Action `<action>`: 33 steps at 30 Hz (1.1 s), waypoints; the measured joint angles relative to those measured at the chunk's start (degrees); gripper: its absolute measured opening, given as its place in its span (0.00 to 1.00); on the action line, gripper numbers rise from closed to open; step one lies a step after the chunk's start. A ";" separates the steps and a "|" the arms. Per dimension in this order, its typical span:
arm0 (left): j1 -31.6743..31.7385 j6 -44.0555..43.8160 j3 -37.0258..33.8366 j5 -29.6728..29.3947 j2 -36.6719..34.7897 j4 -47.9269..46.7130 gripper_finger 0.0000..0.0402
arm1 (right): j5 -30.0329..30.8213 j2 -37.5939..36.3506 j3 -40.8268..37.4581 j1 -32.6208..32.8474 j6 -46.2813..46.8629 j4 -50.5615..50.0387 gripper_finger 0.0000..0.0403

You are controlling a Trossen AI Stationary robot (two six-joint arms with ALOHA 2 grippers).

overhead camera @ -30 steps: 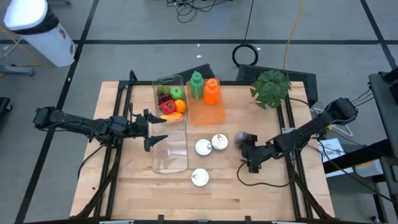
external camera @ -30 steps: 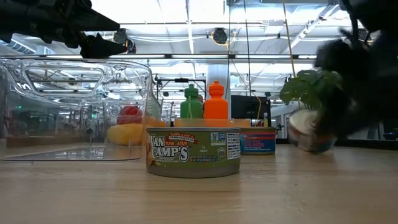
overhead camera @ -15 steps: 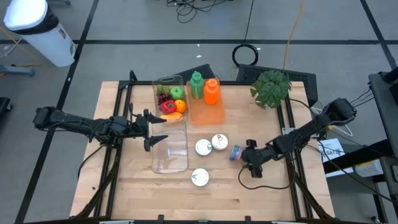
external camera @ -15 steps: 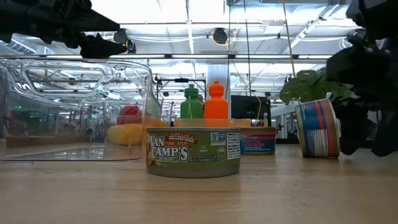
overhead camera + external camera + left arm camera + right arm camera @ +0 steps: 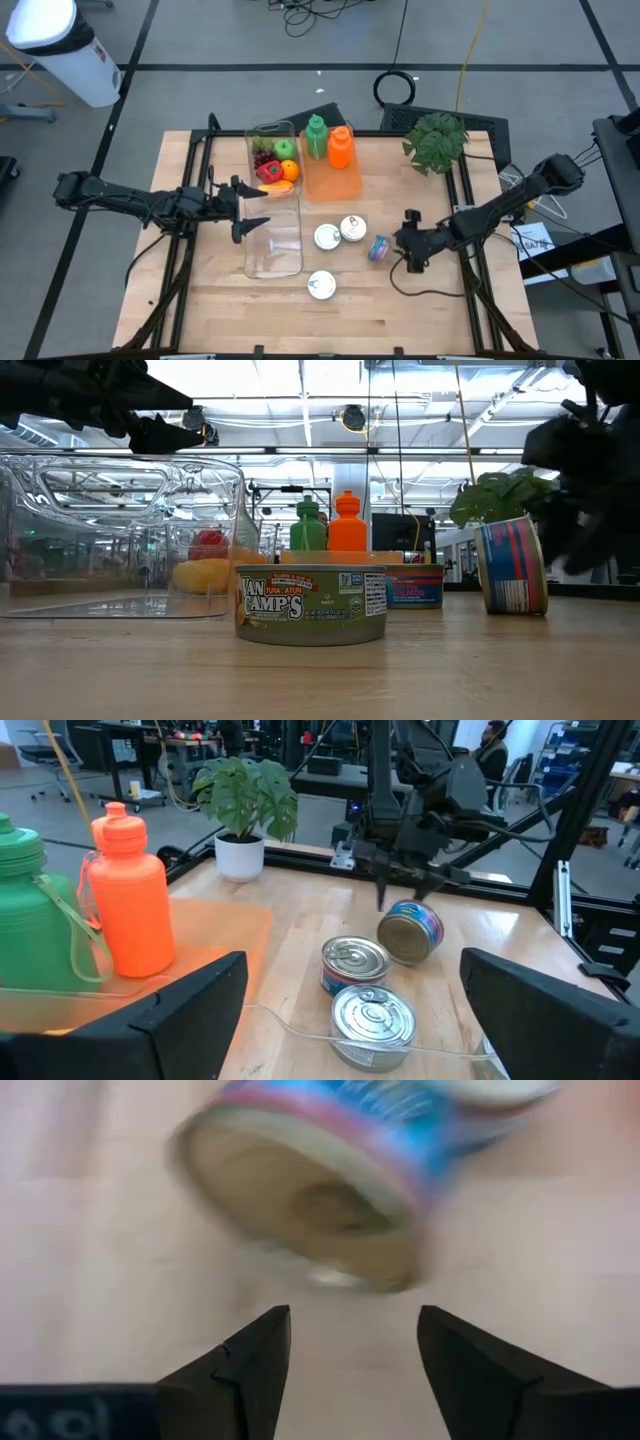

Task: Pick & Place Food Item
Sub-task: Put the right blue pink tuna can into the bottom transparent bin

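Overhead view of a wooden desk (image 5: 200, 300) w/ two dark arms, read left to right. Left claw (image 5: 243, 211) hovers by the far corner of a clear bin (image 5: 272, 240), fingers spread wide, nothing in them; it waits. Behind that bin, a second clear bin (image 5: 272, 131) holds toy fruit (image 5: 275, 165). Next to it an orange tray (image 5: 335, 180) carries a green bottle (image 5: 316, 137) and an orange bottle (image 5: 340, 147). Mid-desk: three cans sit flat, i.e. two touching (image 5: 340, 232) and one (image 5: 321, 285) nearer the front edge. A fourth, the blue can (image 5: 378, 247), lies tipped on its rim just right of the pair. Right claw (image 5: 412, 252) sits just beside the blue can, fingers apart, not pinching it; its wrist view shows the can's bottom facing the gap, no contact visible. A potted plant (image 5: 436, 141) stands at the far right corner. Risks, as I judge them: the blue can on edge could roll away or knock the pair if nudged; a close across the round wall may squirt it out, since the rim gives little flat to grip. Counts: 2 arms, 2 clear bins, 1 tray, 2 bottles, 4 cans, 1 plant.
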 joint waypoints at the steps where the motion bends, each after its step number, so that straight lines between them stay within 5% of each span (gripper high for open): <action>1: 0.00 0.01 0.00 0.01 0.00 0.02 0.93 | 2.42 -0.70 -0.24 -0.32 -1.34 0.61 0.50; 6: -0.02 -0.04 0.00 0.00 0.00 0.02 0.93 | 5.00 -1.36 -4.96 -4.41 -12.19 13.36 0.53; 14: 0.00 0.61 0.00 0.02 0.00 0.02 0.96 | -9.15 0.89 -16.32 -11.16 -19.21 43.51 0.65; 19: -0.02 0.68 0.00 0.00 0.00 0.00 0.94 | -13.72 0.95 -18.86 -9.94 -18.77 52.62 0.68; 27: 0.00 0.39 0.00 0.00 0.00 0.00 0.93 | -13.06 0.84 -18.80 -3.89 -16.69 59.61 0.67; 33: -0.01 0.38 0.00 0.00 0.00 0.02 0.96 | -1.39 1.59 -14.64 4.12 -14.14 58.67 0.65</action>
